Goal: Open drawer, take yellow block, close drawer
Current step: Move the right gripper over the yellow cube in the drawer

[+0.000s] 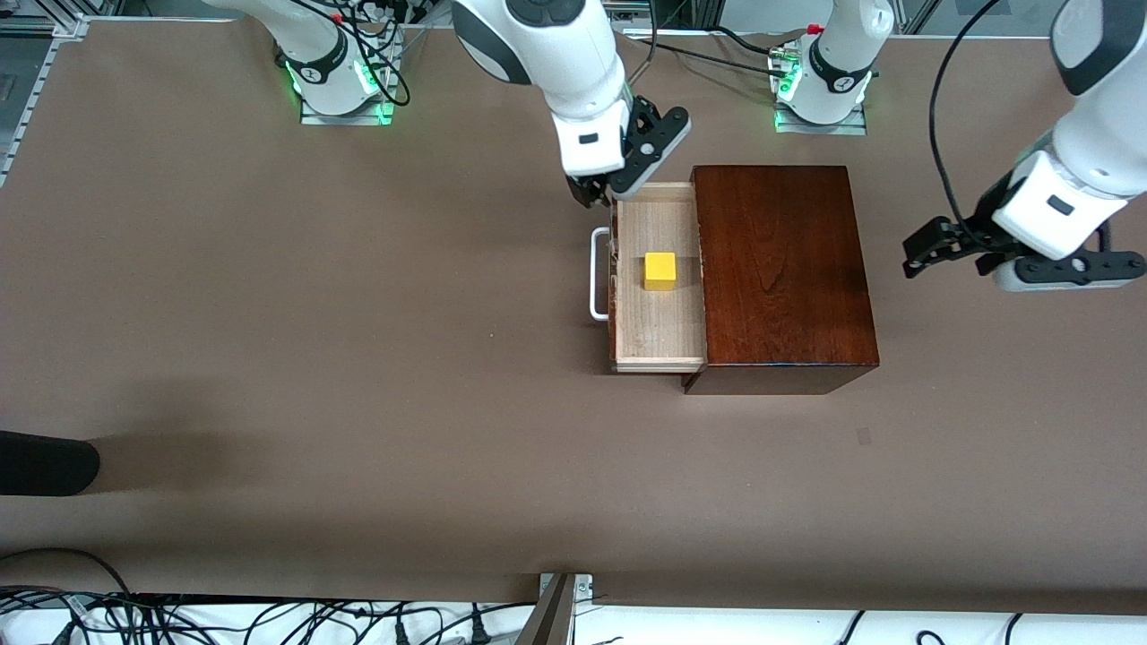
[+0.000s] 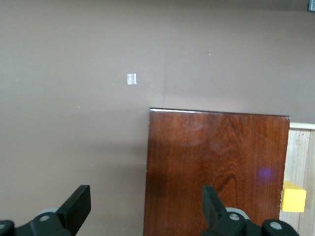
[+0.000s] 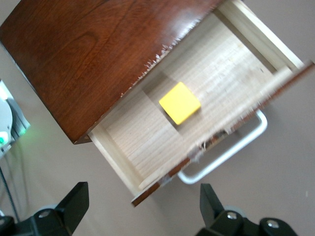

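The drawer (image 1: 659,327) stands pulled out of the dark wooden box (image 1: 780,269) toward the right arm's end of the table, its white loop handle (image 1: 599,273) leading. The yellow block (image 1: 660,270) lies on the drawer's pale floor, near the middle. My right gripper (image 1: 602,192) hangs open and empty over the drawer's corner farthest from the front camera. Its wrist view looks down on the drawer (image 3: 221,64), the yellow block (image 3: 179,103) and the right gripper (image 3: 142,209). My left gripper (image 1: 954,251) waits open and empty above the table beside the box. Its view shows the left gripper (image 2: 146,209), the box (image 2: 216,157) and the yellow block (image 2: 294,196).
A dark rounded object (image 1: 45,461) juts in at the right arm's end of the table, near the front camera. Cables (image 1: 269,618) run below the table's near edge. Both arm bases (image 1: 340,81) stand along the edge farthest from the camera.
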You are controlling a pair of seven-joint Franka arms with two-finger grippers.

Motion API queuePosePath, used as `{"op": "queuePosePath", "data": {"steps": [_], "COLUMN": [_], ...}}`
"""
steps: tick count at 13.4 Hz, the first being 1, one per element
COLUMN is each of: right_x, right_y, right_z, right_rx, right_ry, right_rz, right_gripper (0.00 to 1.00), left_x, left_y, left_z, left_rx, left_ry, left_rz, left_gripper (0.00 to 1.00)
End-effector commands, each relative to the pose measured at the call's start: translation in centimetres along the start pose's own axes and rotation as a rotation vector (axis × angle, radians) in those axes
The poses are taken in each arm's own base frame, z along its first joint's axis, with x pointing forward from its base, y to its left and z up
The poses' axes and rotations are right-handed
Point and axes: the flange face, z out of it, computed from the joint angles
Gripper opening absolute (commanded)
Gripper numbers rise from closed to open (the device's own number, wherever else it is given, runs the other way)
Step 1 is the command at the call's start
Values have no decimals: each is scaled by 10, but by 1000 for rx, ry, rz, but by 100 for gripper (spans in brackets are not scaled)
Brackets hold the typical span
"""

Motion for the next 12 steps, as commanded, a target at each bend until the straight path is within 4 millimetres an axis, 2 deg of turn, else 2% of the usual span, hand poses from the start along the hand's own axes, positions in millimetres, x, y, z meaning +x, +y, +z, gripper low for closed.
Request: {"op": "queuePosePath", "data": {"steps": [1,4,7,10,12], "right_x": [14,26,45,49,49], "right_y": [7,1,11,17,21], "right_z": [26,58,80,92,102], "right_rx": [2,-75,-97,-100,-105], "right_ry": [18,38,48,53,44], "right_rz": [-159,-318,-395,-452,-511], "right_gripper": [100,100,100,100,100], "left_x": [11,17,17,17,19], "left_y": [-4,1,5,7,10], "left_z": [-3,3,4,6,-1], "left_rx": [8,10,9,15,35], "left_ry": [13,7,5,4,22], "left_rz": [15,24,28,36,40], "left_gripper": [100,100,100,100,100]}}
